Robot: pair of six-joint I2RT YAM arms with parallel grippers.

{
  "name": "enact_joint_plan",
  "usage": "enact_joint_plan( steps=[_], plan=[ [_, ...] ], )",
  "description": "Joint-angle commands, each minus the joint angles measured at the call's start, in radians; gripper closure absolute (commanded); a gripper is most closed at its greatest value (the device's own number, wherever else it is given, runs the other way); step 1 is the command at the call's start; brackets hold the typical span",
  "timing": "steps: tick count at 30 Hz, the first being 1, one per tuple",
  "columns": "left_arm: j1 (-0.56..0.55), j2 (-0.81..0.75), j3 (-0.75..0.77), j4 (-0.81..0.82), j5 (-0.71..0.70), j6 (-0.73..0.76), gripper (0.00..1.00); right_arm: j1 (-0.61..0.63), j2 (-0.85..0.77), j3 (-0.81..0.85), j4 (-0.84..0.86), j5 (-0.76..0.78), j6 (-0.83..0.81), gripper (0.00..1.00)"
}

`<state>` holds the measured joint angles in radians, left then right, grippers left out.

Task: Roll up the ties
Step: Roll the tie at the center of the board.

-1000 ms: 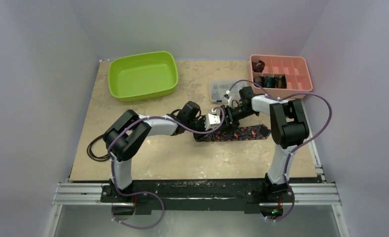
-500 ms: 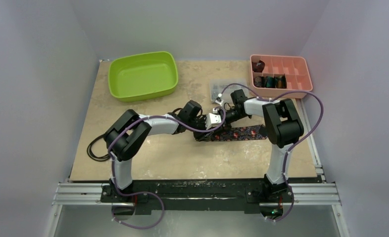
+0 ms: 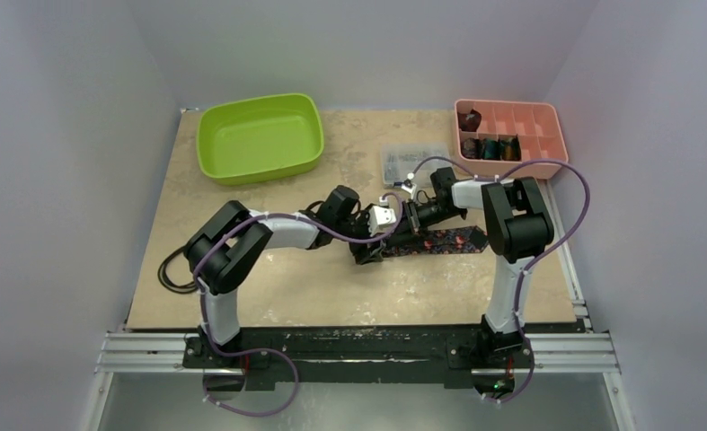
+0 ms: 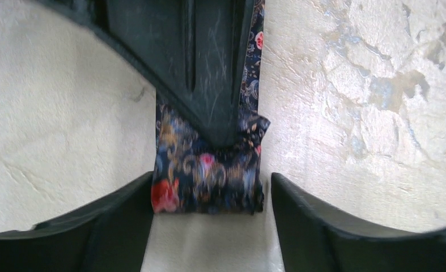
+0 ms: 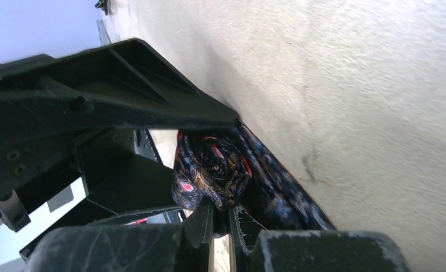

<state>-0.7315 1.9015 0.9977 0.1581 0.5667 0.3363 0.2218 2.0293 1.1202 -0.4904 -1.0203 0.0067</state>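
A black tie with red-pink dots lies flat on the table, right of centre. Its left end is wound into a small roll, also seen end-on in the right wrist view. My left gripper is open with the roll between its fingers; the roll touches the left one and stands apart from the right one. My right gripper is shut, pinching the roll's edge, and reaches over the roll from the tie's side. In the top view both grippers, left and right, meet at the roll.
A green bin stands at the back left. A pink divided tray at the back right holds rolled ties. A clear plastic box sits just behind the grippers. A black cable loops at the table's left edge.
My left gripper has opened and let go of the roll. My right gripper has shut on the roll.
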Motion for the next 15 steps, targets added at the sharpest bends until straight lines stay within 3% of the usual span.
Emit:
enact_joint_plan(
  steps=[1,4,8,11,13,15],
  plan=[
    [0.025,-0.081,-0.051,0.065,-0.012,-0.069,0.14,-0.004,0.061,-0.026,-0.029,0.293,-0.088,1.0],
    [0.036,-0.19,-0.072,0.104,-0.006,-0.092,0.05,-0.004,0.074,-0.011,-0.036,0.346,-0.088,1.0],
    [0.041,-0.338,-0.122,0.143,-0.049,-0.12,0.02,-0.004,0.095,0.01,-0.052,0.384,-0.084,1.0],
    [0.065,-0.407,-0.195,0.279,-0.059,-0.237,0.01,-0.004,0.102,0.023,-0.066,0.398,-0.09,1.0],
    [0.07,-0.397,-0.146,0.223,-0.069,-0.273,0.0,-0.004,0.104,0.026,-0.081,0.41,-0.106,1.0],
    [0.099,-0.344,-0.057,0.04,0.171,-0.213,0.0,-0.004,0.111,0.035,-0.101,0.418,-0.123,1.0]
  ],
)
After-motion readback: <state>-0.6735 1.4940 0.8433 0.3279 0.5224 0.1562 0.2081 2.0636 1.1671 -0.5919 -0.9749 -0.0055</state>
